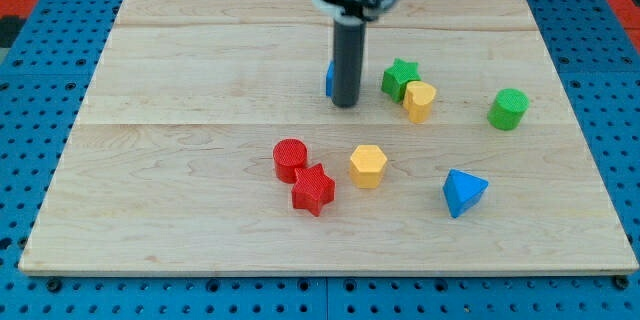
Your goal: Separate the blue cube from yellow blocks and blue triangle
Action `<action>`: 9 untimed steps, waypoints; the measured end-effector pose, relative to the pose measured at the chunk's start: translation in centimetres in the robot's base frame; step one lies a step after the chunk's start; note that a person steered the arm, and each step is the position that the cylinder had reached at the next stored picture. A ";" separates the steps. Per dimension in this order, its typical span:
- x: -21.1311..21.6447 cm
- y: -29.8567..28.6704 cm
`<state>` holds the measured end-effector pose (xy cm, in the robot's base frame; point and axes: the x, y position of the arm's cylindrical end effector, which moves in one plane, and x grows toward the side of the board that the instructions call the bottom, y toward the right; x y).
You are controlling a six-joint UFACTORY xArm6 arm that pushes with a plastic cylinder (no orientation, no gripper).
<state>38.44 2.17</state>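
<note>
Here my tip (345,104) sits on the counter (200,60) just at the view's bottom-right edge of the blue cube (329,79), which is almost wholly hidden behind the rod, only a sliver showing at the rod's left. The arm carries no claw, only this rod, so nothing is grasped. To the view's right of the rod stand the green star (400,78) and, touching it, the yellow heart-like block (420,100). The yellow hexagon (368,166) lies well below, and the blue triangle (464,192) farther toward the view's bottom right, both well apart from the cube.
</note>
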 end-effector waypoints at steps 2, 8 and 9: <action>-4.4 3.0; -12.7 2.9; -13.3 6.6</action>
